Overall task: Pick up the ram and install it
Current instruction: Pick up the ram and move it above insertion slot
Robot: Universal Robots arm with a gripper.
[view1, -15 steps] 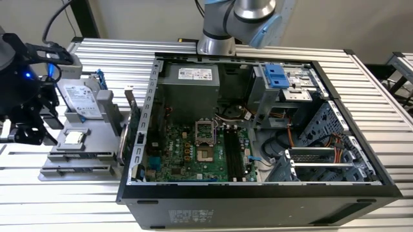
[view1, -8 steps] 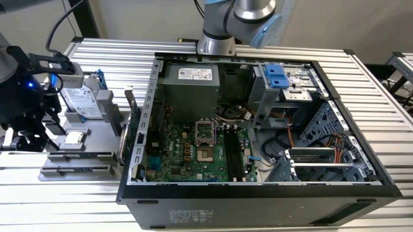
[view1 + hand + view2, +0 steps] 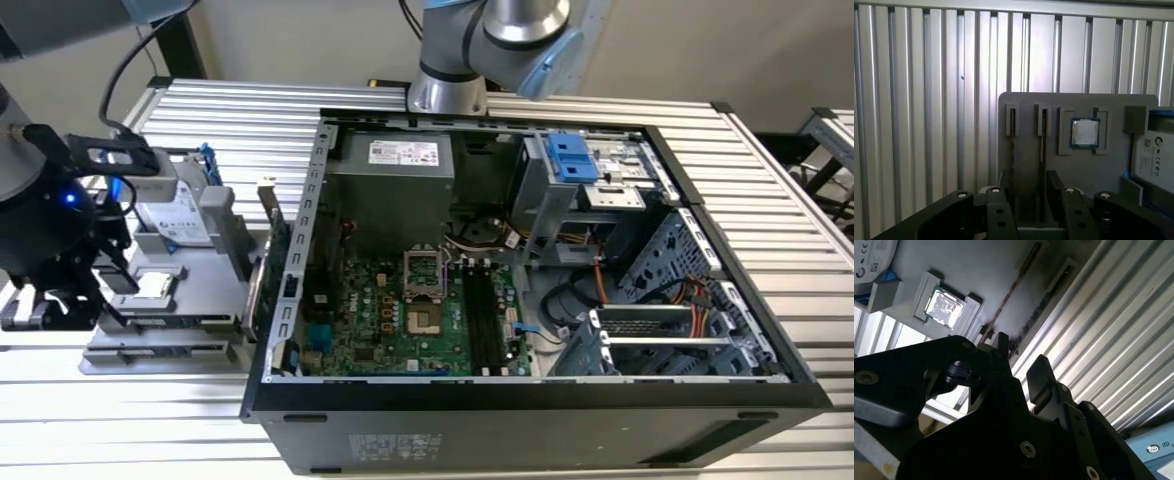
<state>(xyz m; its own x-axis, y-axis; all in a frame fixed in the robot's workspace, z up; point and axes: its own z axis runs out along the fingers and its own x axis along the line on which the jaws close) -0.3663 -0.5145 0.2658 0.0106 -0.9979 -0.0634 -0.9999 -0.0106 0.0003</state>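
Over the tray (image 3: 1026, 105), at the exterior view's left of the case (image 3: 534, 405). My gripper (image 3: 1020, 351) hangs above it, fingers parted with a clear gap, holding nothing. Ram (image 3: 1043, 137) stands on edge in its slot, second from the tray's edge. A card (image 3: 1013, 135) stands in the neighbouring slot, and the CPU (image 3: 1085, 132) sits just past the ram. Both sticks run toward the gap between my fingers. Step, as I judge it: lining up for the pick. Ram not yet gripped, install into the board slots (image 3: 483, 315) not begun. Grasp calls for fingers either side of the ram alone, clear of the card, square to its flat faces.
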